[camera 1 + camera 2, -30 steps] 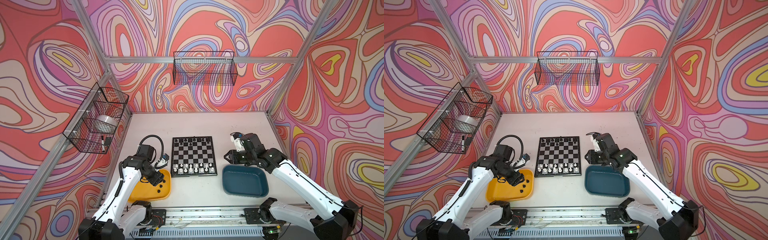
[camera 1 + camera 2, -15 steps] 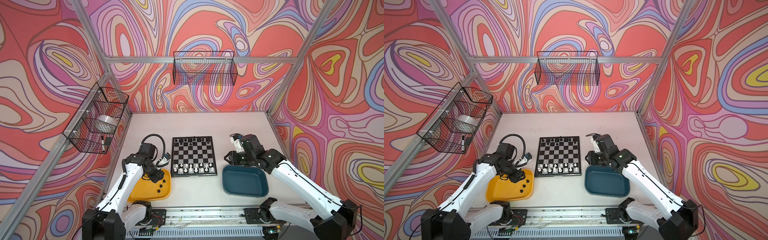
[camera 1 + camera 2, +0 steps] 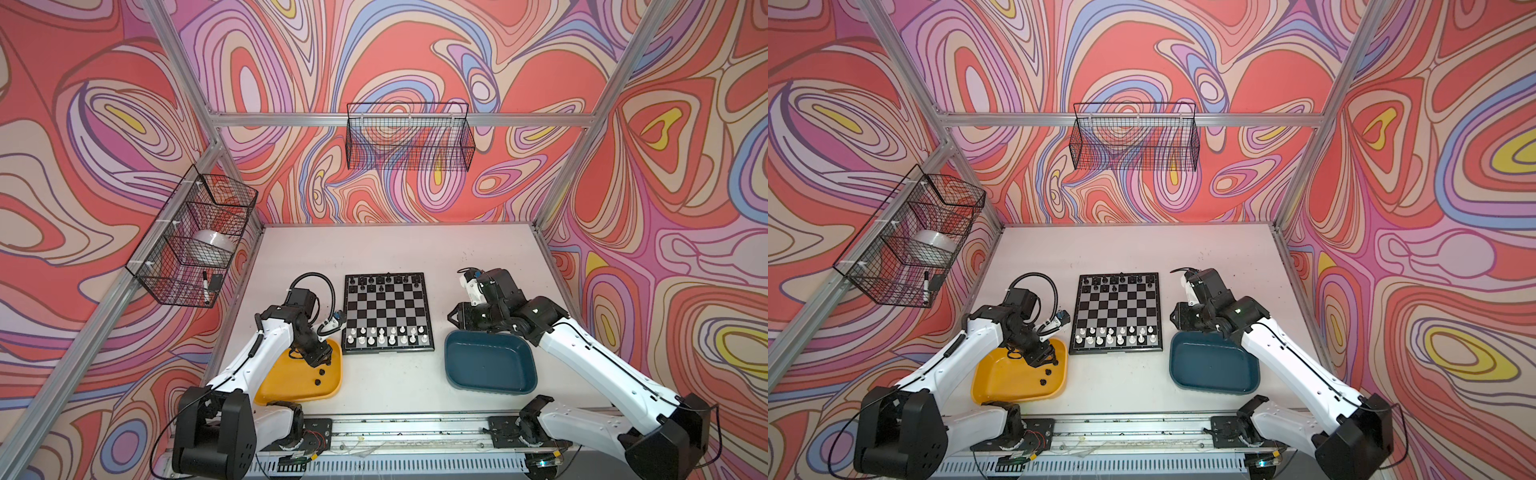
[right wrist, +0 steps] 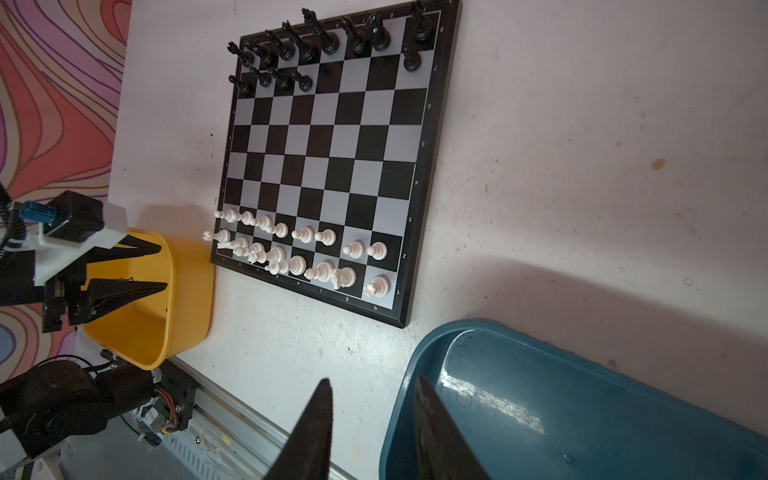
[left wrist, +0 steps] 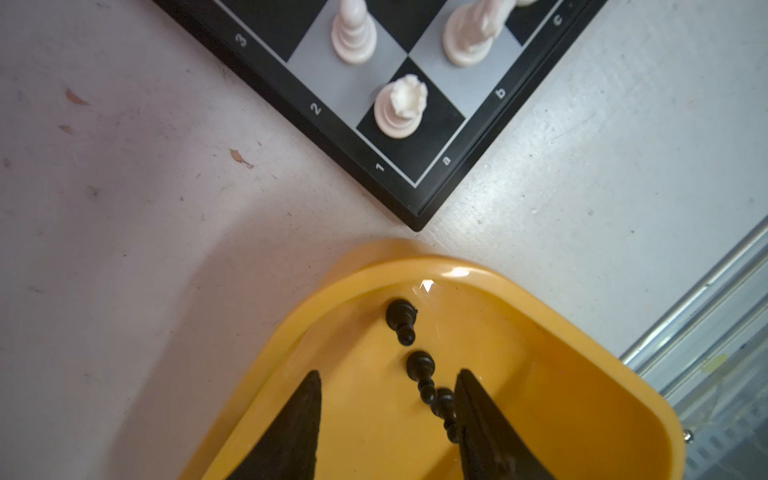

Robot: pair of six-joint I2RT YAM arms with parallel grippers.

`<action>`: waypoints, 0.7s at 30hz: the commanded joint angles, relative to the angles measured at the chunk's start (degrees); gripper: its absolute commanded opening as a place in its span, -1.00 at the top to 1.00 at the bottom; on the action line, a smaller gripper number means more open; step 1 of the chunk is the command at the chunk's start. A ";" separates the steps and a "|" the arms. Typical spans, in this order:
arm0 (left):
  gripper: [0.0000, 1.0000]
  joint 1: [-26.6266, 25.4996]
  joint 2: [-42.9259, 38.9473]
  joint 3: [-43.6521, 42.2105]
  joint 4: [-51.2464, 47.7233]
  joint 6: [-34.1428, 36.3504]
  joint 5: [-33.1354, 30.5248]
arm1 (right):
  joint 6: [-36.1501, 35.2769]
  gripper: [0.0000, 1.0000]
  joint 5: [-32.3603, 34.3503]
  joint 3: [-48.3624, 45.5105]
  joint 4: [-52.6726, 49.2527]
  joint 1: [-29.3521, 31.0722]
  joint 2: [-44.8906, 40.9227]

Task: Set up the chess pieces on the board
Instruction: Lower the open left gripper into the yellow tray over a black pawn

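On the left, my left pincer [image 5: 390, 374] is down inside the yellow tray [image 5: 582, 415], jaws apart and gripping nothing. Since 1 second ago the arm behind it has reared up more steeply, while the tips stay in the tray's far right corner. 3 black pawns [image 5: 401, 320] lie there, 1 touching the inner face of a finger and the other 2 just beyond the tips.

In the middle of the tabletop [image 3: 395, 249], the board [image 3: 386, 309] sits unchanged. The white pieces [image 3: 386, 336] are on the 2 near rows, and the black pieces [image 3: 388, 282] are on the 2 far rows, with gaps among the pawns.

On the right, my right pincer [image 4: 372, 381] hangs where it was, jaws parted on nothing, by the far left corner of the teal tray [image 4: 582, 415].
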 commanded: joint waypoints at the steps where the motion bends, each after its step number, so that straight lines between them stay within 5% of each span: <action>1: -0.06 0.35 0.77 -0.97 1.13 2.00 1.67 | 0.05 0.33 0.94 0.22 -0.47 -0.13 0.57; 21: 0.10 -0.79 2.45 -3.80 3.87 3.37 1.57 | 0.57 0.33 0.81 -0.70 -0.46 -0.13 -0.24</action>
